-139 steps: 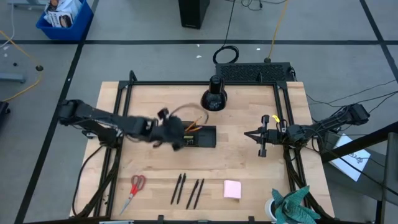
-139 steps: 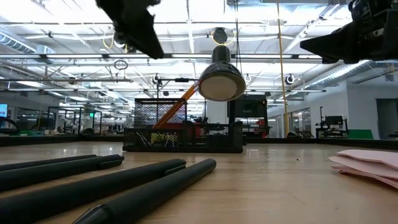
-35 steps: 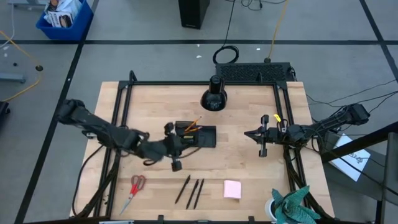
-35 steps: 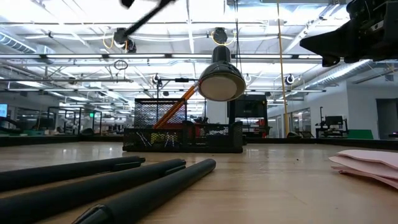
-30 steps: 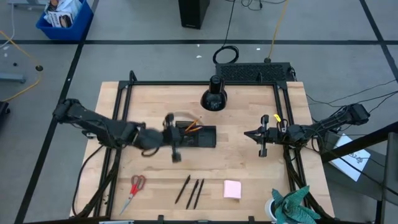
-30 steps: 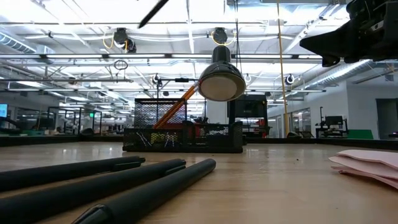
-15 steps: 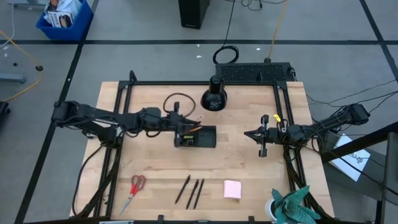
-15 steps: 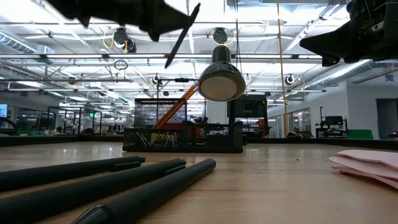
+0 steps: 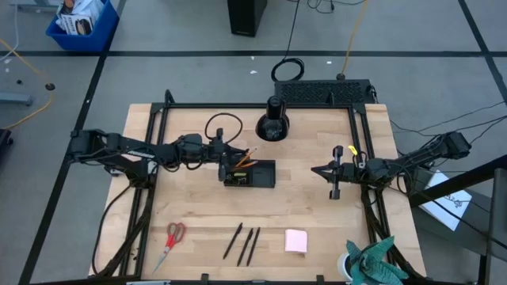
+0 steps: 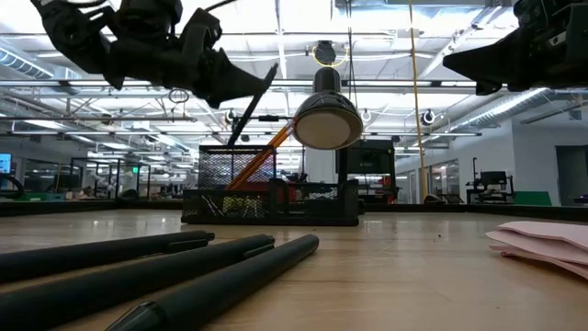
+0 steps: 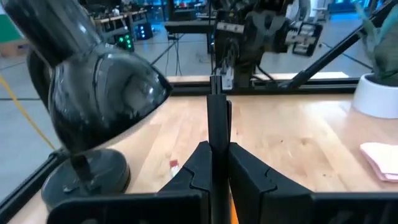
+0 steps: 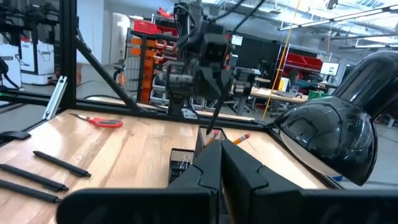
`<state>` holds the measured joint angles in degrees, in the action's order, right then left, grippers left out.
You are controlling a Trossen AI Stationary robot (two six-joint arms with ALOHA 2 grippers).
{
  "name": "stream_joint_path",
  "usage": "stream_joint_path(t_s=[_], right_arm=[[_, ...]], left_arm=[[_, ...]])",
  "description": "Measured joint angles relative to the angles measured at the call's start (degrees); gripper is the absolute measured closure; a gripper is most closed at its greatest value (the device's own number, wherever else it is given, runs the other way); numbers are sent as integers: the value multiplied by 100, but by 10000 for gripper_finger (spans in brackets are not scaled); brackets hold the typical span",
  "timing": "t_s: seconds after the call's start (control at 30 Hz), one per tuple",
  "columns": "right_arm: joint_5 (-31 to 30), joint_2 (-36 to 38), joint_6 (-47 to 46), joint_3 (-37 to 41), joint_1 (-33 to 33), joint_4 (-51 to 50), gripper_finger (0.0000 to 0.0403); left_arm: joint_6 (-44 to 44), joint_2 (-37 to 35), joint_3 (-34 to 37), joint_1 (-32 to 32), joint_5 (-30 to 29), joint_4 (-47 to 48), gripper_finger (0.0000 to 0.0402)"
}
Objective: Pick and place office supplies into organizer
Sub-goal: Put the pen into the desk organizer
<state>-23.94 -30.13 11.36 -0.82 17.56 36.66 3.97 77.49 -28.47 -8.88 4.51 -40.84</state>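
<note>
My left gripper (image 9: 225, 161) hovers over the left end of the black organizer (image 9: 250, 174), shut on a thin black pen (image 10: 254, 103). The pen slants down, and its lower end is at the top of the organizer's taller mesh end (image 10: 220, 170). Two orange pencils (image 9: 245, 159) stick out of the organizer. Three black pens (image 9: 245, 242), red-handled scissors (image 9: 172, 237) and a pink pad (image 9: 295, 240) lie near the table's front edge. My right gripper (image 9: 315, 169) waits shut at the table's right side, with nothing in it. My left gripper pinches the pen's upper half (image 11: 217, 127) between its two fingers (image 11: 249, 171). The fingers come roughly level from the table's left side and lie across the pen. The pen is clear of the table and tilted. I cannot tell whether its lower end touches the organizer.
A black cone-shaped lamp (image 9: 273, 123) stands just beyond the organizer, close to my left gripper. A black metal frame (image 9: 158, 142) runs along the table's edges. A potted plant (image 9: 372, 265) sits at the near right corner.
My left gripper has carried the pen from the table's near side toward the far edge, to the organizer's left end. The pen has tipped steeper, and its lower end has sunk to the organizer's tall end.
</note>
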Motion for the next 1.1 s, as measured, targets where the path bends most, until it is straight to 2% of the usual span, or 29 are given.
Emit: stream_joint_path(t_s=[0.27, 0.67, 1.1], right_arm=[[0, 0, 26, -2, 0, 178, 399], [0, 0, 48, 0, 0, 169, 399], [0, 0, 48, -1, -1, 164, 399]], left_arm=[[-200, 619, 40, -306, 319, -428, 371], [-303, 1525, 39, -343, 308, -781, 371], [-678, 1616, 24, -343, 295, -875, 360]])
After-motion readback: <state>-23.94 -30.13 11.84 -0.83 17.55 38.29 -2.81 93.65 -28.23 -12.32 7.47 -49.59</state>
